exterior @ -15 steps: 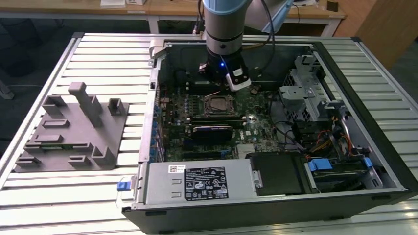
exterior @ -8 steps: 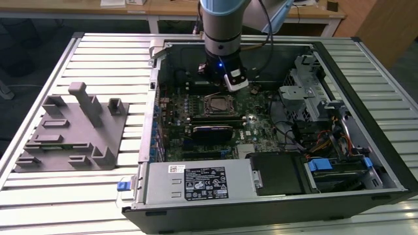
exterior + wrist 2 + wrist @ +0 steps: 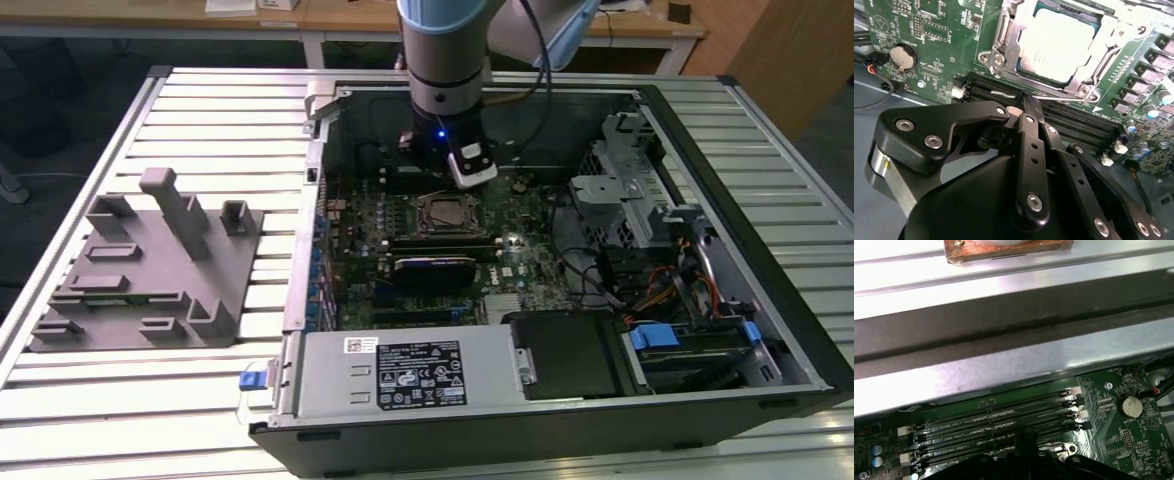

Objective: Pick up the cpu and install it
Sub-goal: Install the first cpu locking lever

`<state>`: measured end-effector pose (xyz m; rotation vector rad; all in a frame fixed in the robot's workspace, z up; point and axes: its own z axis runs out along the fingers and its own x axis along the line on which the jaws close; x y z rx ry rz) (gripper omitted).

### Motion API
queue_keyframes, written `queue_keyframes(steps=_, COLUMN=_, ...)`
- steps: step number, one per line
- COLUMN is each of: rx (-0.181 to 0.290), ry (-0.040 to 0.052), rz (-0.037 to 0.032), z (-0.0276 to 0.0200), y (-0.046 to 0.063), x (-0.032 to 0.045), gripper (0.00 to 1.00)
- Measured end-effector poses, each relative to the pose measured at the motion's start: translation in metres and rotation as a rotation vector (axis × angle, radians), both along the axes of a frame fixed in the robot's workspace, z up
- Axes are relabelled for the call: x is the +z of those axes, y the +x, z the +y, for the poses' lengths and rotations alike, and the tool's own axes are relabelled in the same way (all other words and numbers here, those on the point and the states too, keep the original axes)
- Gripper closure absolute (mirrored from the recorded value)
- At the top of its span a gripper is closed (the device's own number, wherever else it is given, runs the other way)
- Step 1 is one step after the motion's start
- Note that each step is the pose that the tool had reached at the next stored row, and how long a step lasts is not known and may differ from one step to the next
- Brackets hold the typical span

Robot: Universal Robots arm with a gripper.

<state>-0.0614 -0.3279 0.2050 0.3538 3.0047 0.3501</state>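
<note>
Gripper: fingers drawn together, holding nothing, tips just above the memory slots beside the socket. Cpu: seated flat in the socket on the motherboard, inside the open computer case.

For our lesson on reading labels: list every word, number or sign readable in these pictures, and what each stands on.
Black-and-white label on the grey metal power supply box: too small to read.
Small white sticker beside it: too small.
White lettering on the green motherboard: blurred, unreadable.
White marks on the black memory slots: blurred.
Pale silver square cpu in its socket: faint marks, unreadable.
</note>
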Motion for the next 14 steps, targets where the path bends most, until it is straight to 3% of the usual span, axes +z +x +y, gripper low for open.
queue_keyframes(steps=2, rx=-0.003, ry=-0.0058, rz=-0.0104, z=0.0004, y=-0.0008, x=-0.0007, gripper=0.89)
queue_keyframes(steps=5, rx=-0.004, ry=-0.0096, rz=-0.0345, z=0.0006, y=-0.0033, x=-0.0016, gripper=0.89)
queue_keyframes(steps=6, rx=-0.004, ry=-0.0097, rz=-0.0393, z=0.0008, y=-0.0048, x=-0.0019, gripper=0.89)
queue_keyframes(steps=14, rx=-0.005, ry=-0.0097, rz=-0.0418, z=0.0029, y=-0.0092, x=-0.0042, gripper=0.89)
